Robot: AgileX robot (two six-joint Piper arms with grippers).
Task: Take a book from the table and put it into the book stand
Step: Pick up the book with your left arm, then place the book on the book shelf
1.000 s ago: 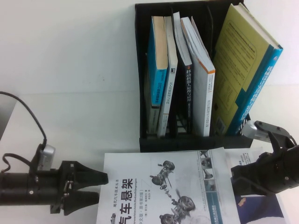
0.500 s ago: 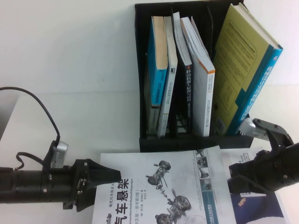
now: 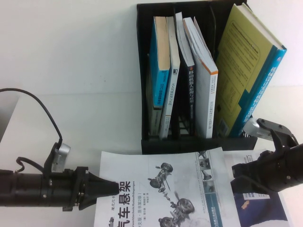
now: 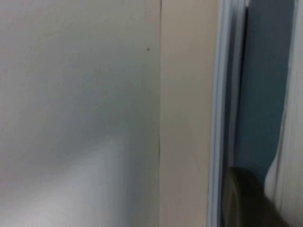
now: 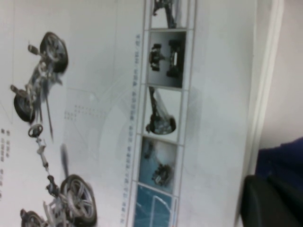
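Note:
The book [image 3: 165, 189], white with a black Chinese title and suspension pictures, lies on the white table [image 3: 71, 71] in front of the black book stand [image 3: 189, 144]. My left gripper [image 3: 113, 187] is at the book's left edge. Its upper finger lies over the cover, and it looks shut on that edge. The left wrist view shows the book edge-on with its teal back cover [image 4: 260, 85] beside a dark finger [image 4: 246, 203]. My right gripper [image 3: 234, 178] sits against the book's right edge. The right wrist view shows the cover [image 5: 104, 118] and the right gripper [image 5: 270, 203] at that edge.
Several books [image 3: 163, 71] stand in the stand's left slots. An olive-yellow book [image 3: 246, 66] leans in its right slot. A white book with a dark-suited man [image 3: 260, 208] lies under the right gripper. The left arm's cable [image 3: 42, 113] loops over the table.
My left gripper, open a second ago, has moved right onto the book's left edge and closed. The book's left side has shifted slightly. The right gripper has barely moved.

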